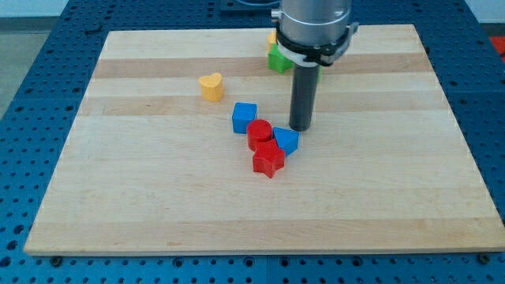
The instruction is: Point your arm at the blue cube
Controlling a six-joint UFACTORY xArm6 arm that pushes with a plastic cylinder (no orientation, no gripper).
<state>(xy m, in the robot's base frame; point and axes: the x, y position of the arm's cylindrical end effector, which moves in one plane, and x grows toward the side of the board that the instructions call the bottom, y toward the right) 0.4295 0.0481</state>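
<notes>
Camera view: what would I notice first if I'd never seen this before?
First, the big dark rod coming down from the view's top, with my tip just behind and right of a blue triangular block. Next, the bright cluster mid-board: blue cube, red cylinder and red star-like block. A yellow heart sits alone, upper left.

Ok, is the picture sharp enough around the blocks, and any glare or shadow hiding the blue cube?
Camera view: evenly lit, sharp, no glare on the board; my tip casts only a small soft shadow; blue cube fully visible left of it.
</notes>
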